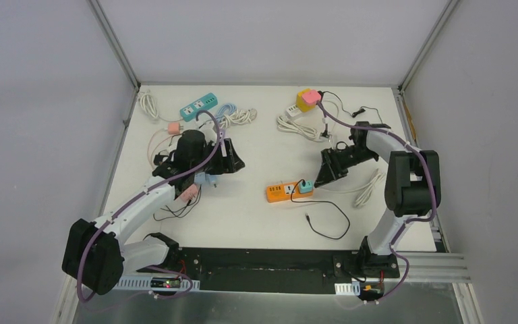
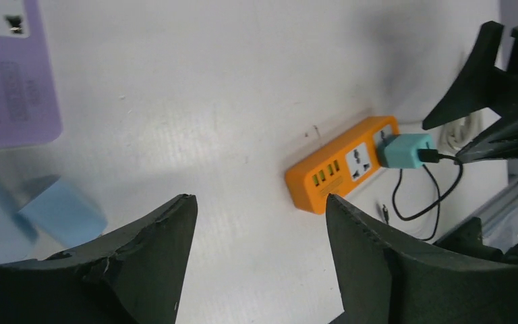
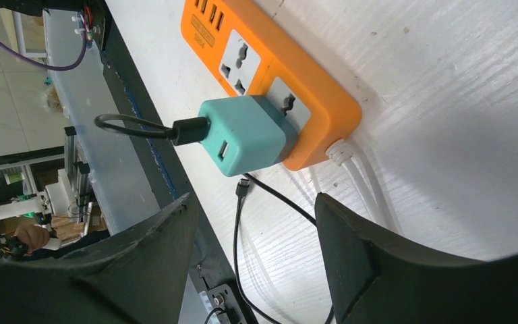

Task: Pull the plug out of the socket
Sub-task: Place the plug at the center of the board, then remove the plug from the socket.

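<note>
Right hand (image 3: 253,202) gapes; plug (image 3: 246,135) prongs hidden in socket (image 3: 303,74).

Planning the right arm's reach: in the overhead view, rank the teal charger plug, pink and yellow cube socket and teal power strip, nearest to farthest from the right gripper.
1. teal charger plug, just left of the right gripper, in the orange power strip.
2. pink and yellow cube socket, far edge.
3. teal power strip, far back left.

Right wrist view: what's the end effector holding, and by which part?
Nothing is held. The right end effector is open, short of the teal plug in the orange strip.
</note>
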Robot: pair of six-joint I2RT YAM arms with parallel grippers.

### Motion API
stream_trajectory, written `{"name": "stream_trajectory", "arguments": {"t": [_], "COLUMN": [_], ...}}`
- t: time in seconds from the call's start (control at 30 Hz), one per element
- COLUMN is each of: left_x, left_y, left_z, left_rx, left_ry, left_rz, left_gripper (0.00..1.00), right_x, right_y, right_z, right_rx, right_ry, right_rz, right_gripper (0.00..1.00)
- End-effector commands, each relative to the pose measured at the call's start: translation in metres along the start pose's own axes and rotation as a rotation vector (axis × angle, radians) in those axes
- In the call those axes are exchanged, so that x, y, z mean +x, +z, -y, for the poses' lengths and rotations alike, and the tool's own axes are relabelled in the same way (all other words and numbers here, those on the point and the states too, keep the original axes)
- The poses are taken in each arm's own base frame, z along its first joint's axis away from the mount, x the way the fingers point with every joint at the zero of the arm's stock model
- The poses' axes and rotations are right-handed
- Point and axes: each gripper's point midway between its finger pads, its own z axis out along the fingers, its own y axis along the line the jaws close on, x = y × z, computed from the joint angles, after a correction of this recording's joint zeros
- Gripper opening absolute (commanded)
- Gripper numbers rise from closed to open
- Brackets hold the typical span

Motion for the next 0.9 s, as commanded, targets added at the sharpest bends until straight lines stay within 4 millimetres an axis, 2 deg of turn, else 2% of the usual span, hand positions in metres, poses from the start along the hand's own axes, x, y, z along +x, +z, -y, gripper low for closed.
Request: {"name": "stream_trajectory", "arguments": {"t": [0.0,0.17,0.33,0.43,0.47,0.5,0.63,0.7,0.77,0.87], "left_x": [-0.023,-0.008,0.014,0.021,0.020,0.018,0.007,0.015,0.031,0.050], "left_y": [-0.006,0.000,0.009,0.011,0.010,0.009,0.003,0.005,0.008,0.012], "left_z": [0.056,0.077,0.093,0.096,0.097,0.096,0.085,0.081,0.082,0.084], "left_rx": [0.312,0.385,0.359,0.302,0.287,0.278,0.240,0.251,0.302,0.360], "left_ry": [0.003,0.082,0.311,0.489,0.537,0.562,0.514,0.514,0.539,0.548], "left_rz": [0.124,0.088,0.118,0.187,0.224,0.263,0.394,0.388,0.344,0.299], "left_gripper": [0.72,0.75,0.82,0.91,0.97,0.99,0.99,0.99,0.99,0.96], "right_x": [-0.017,-0.021,-0.009,-0.001,0.000,0.000,-0.008,-0.016,-0.026,-0.032], "right_y": [-0.016,-0.025,-0.037,-0.038,-0.036,-0.033,-0.017,-0.009,-0.001,0.008], "right_z": [-0.020,-0.031,-0.058,-0.067,-0.067,-0.066,-0.049,-0.040,-0.032,-0.028], "right_rx": [-0.011,-0.029,-0.141,-0.187,-0.188,-0.181,-0.077,0.006,0.075,0.097], "right_ry": [-0.140,-0.272,-0.592,-0.789,-0.849,-0.909,-1.045,-1.088,-1.114,-1.090], "right_rz": [0.062,0.055,0.015,0.021,0.030,0.034,0.009,0.004,0.004,0.002], "right_gripper": [0.67,0.69,0.71,0.80,0.85,0.89,0.94,0.95,0.95,0.94]}}
